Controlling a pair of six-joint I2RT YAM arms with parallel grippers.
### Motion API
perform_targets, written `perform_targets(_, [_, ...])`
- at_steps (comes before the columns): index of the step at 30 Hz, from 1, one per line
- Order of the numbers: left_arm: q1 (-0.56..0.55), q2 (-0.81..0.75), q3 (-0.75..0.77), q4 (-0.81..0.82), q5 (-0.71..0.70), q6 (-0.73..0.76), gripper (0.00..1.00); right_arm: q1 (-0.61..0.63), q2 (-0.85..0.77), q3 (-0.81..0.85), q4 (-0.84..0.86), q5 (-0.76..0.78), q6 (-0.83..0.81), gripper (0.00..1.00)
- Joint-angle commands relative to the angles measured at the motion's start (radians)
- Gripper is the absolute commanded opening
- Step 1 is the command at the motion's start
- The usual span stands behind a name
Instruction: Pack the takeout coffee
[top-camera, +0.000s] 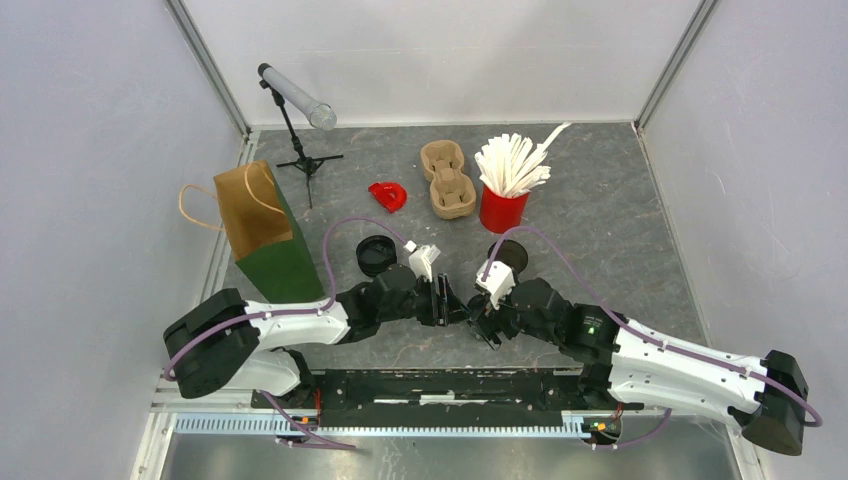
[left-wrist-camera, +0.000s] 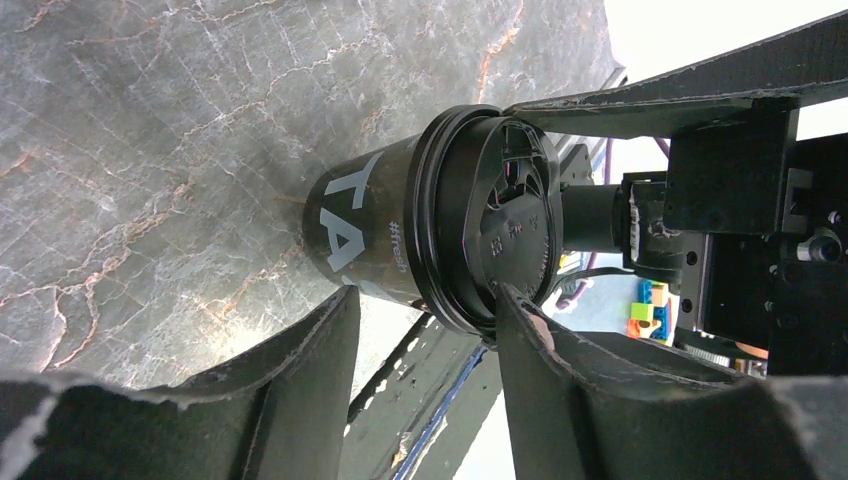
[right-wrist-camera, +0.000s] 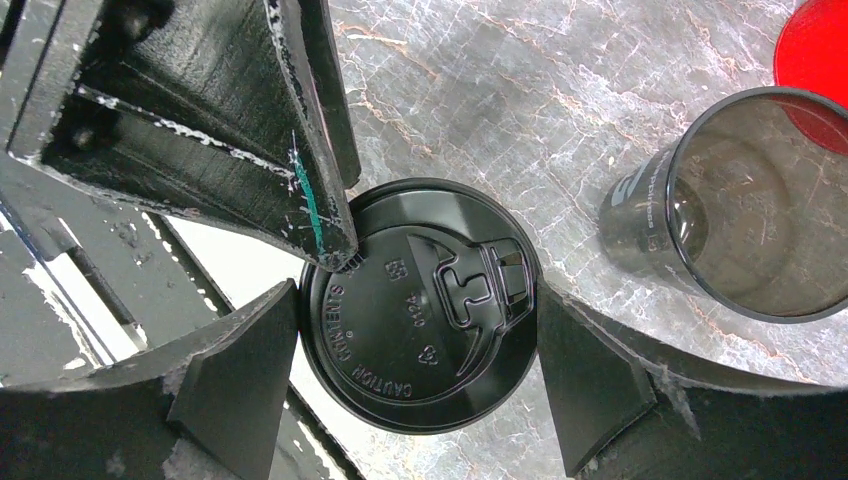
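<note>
Monitoring lidded cup (left-wrist-camera: 370, 230) on counter (left-wrist-camera: 150, 150) | right claw (right-wrist-camera: 417, 295) grasping it by rim | left claw (left-wrist-camera: 425, 292) straddling lid (right-wrist-camera: 420, 330), grip I cannot tell | empty cup (right-wrist-camera: 645, 215) beside right claw

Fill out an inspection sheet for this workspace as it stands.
Surface: grey marbled table, no spills seen.
Job's things: lidded cup upright between both grippers; stack of black lids and open cup behind them; paper bag standing at left; cup carriers at the back.
Clutter: red cup of white stirrers; red plastic piece; tube on tripod.
Grippers: right gripper closed on the lid at its rim; left gripper straddling the lid, grip unclear.
Cables: purple cables looping over both arms, no snag seen.
Surroundings: white walls, nothing else seen.
</note>
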Motion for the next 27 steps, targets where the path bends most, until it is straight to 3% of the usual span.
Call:
perform_targets(1, [0.003,0.001,-0.048,-0.013,-0.046,-0.033,0.58,0.004,-0.008,-0.006,0.05,-0.014,0.026,0.8])
perform_targets(3, [0.002,-0.034,-0.026,-0.063,-0.056,-0.018,0.61,0.004,0.0,-0.009,0.048,-0.01,0.027,0.8])
perform_targets(7, [0.003,-0.153,0.044,-0.222,-0.12,0.026,0.82,0.004,0.009,0.002,-0.006,0.037,0.061,0.8])
perform_targets(14, [0.002,-0.366,0.197,-0.552,-0.277,0.157,1.0,0.003,-0.007,0.054,-0.252,0.174,0.214,0.82])
perform_targets(22, [0.005,-0.395,0.333,-0.811,-0.397,0.275,1.0,-0.048,0.056,0.168,-0.382,0.313,0.258,0.85])
perform_targets(27, [0.004,-0.39,0.364,-0.887,-0.431,0.285,1.0,-0.156,0.086,0.162,-0.413,0.323,0.232,0.88])
